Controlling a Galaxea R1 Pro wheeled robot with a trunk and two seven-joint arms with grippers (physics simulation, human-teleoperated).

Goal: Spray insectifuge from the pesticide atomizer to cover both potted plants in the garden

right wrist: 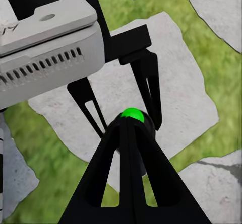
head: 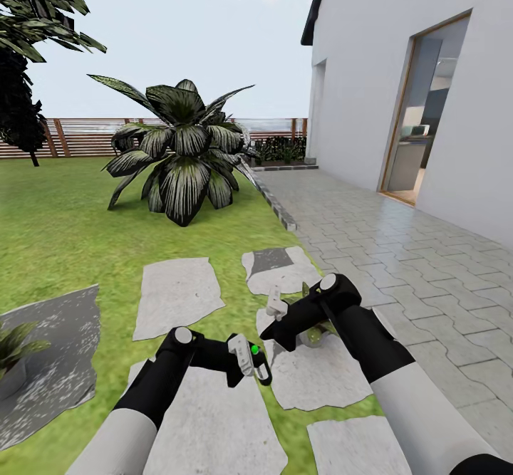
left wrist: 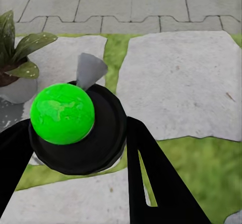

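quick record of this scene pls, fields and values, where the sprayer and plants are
place: garden lawn with stone slabs, paved path beside a house
pesticide atomizer: between the left gripper's fingers, seen end-on
right gripper: tips right at the atomizer, grip unclear
potted plants: one on a dark slab at the left, one just beyond the atomizer
big dark plant: on the lawn ahead

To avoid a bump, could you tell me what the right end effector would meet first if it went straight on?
Most likely the atomizer, whose green top sits right at the right end effector's tips, within the left end effector. Contact is unclear; a slab lies beyond.
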